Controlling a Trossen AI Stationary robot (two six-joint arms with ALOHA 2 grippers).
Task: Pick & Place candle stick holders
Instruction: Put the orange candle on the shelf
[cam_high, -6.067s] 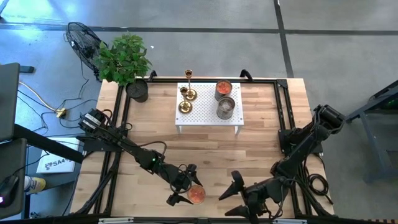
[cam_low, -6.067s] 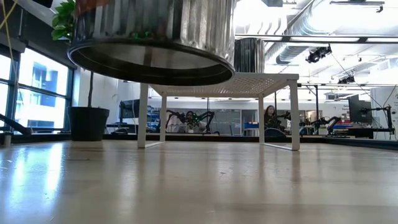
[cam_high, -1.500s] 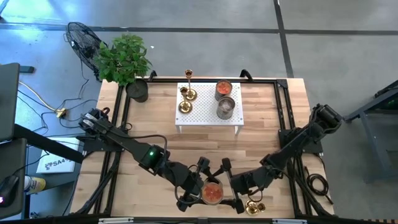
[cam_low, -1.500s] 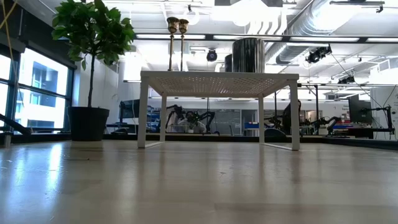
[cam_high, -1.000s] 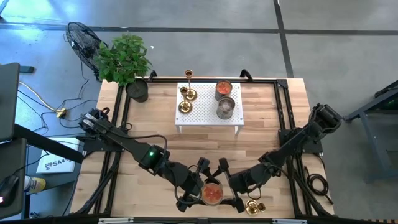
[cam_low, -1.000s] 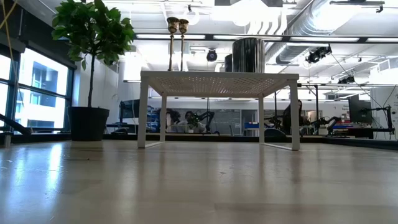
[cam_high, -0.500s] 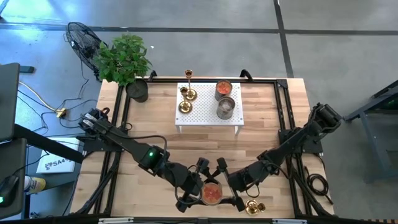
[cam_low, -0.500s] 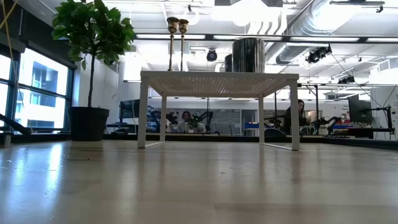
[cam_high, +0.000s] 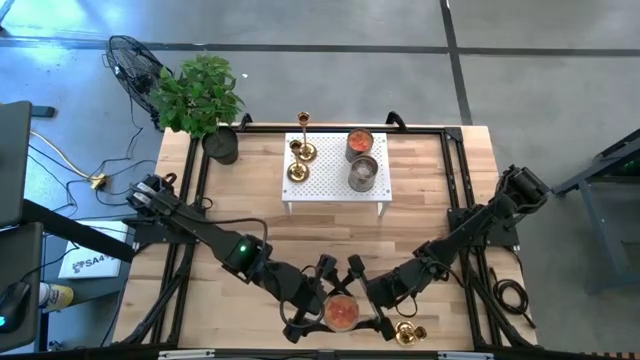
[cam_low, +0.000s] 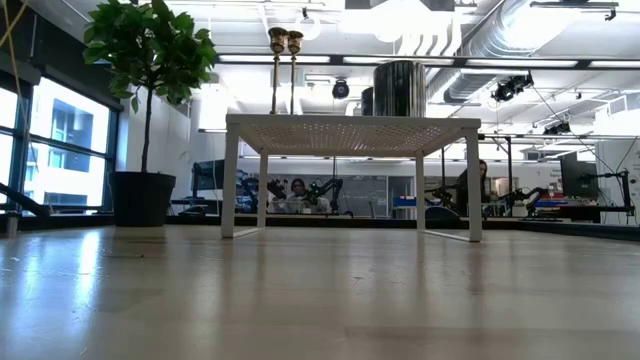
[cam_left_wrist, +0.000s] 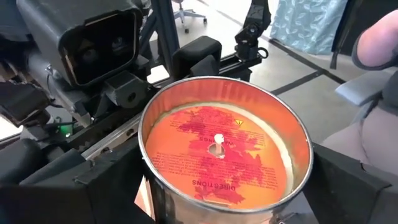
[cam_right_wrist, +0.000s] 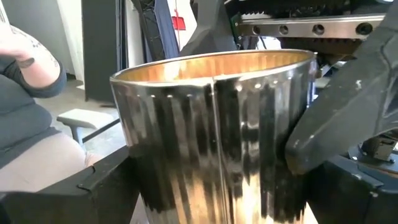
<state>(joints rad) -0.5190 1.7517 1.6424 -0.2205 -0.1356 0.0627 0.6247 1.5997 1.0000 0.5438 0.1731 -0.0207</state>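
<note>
Two gold candle stick holders (cam_high: 298, 150) stand on their round bases at the left end of a small white table (cam_high: 330, 190) at the back; the tops of both show in the low view (cam_low: 285, 40). A third gold holder (cam_high: 405, 332) stands on the wooden table near the front edge. My left gripper (cam_high: 328, 305) is shut on a ribbed silver candle tin (cam_high: 341, 312) with orange wax (cam_left_wrist: 221, 152). My right gripper (cam_high: 364, 300) is shut on the same tin (cam_right_wrist: 217, 137), and the third holder is just right of it. My left gripper pinches the tin's ribbed side wall (cam_left_wrist: 152, 196) between its two fingers (cam_left_wrist: 87, 193), coming at a downward slant from the table's left. The tin stands upright, open top up. It is held up off the table. My right gripper: its fingers (cam_right_wrist: 109, 183) touch the tin.
Two more tins (cam_high: 361, 160) stand on the right part of the white table. A potted plant (cam_high: 200, 100) stands at the back left corner. Bare wood lies between the white table and the grippers. A person sits beyond the front edge (cam_right_wrist: 31, 106).
My right gripper has edged toward the table's left, closer around the tin that my left gripper holds. The tin and the left gripper have moved up and a little toward the table's right.
</note>
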